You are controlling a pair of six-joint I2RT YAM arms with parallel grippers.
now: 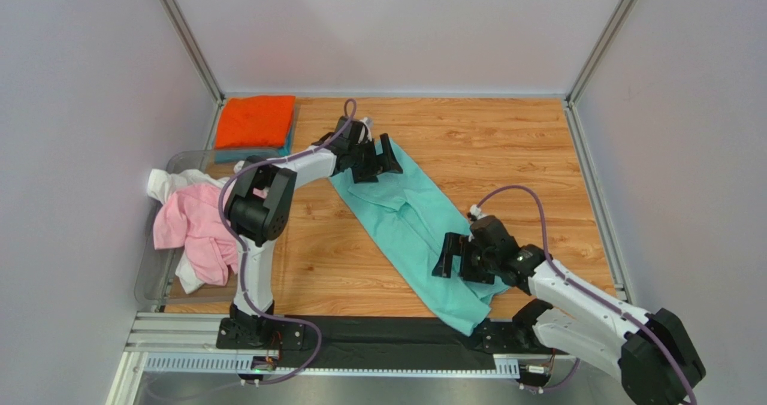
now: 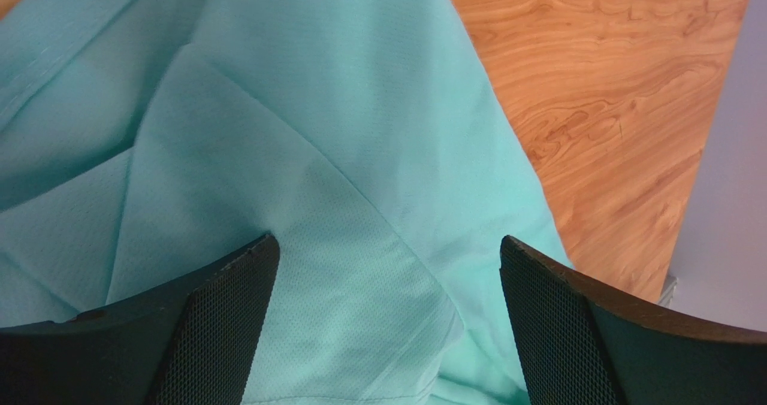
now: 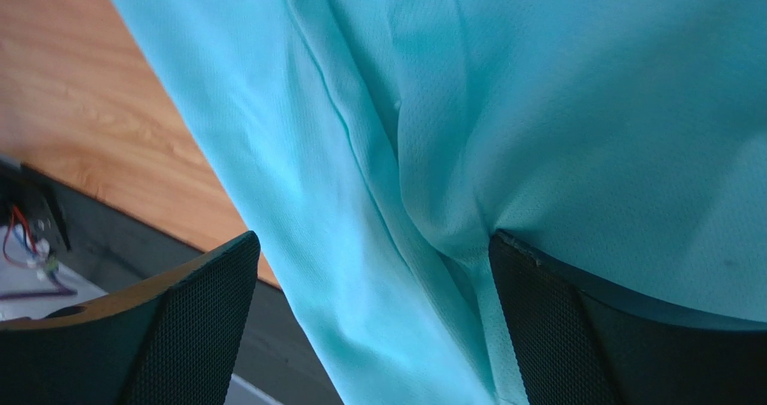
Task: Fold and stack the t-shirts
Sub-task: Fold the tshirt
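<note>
A mint-green t-shirt (image 1: 410,221) lies as a long narrow band, slanting across the wooden table from back centre to the front edge. My left gripper (image 1: 378,164) stands open over its far end; in the left wrist view the cloth (image 2: 360,108) spreads between the wide-apart fingers of that gripper (image 2: 387,252). My right gripper (image 1: 457,263) is open over the near part. In the right wrist view the shirt (image 3: 540,108) runs between the fingers of this gripper (image 3: 374,243) and lies against the right finger (image 3: 576,333). Neither grips it.
A folded orange t-shirt (image 1: 257,122) rests on a teal-blue one (image 1: 227,156) at the back left corner. Crumpled pink (image 1: 194,225) and white (image 1: 165,186) t-shirts fill a clear bin (image 1: 147,275) at the left. Grey walls enclose the table.
</note>
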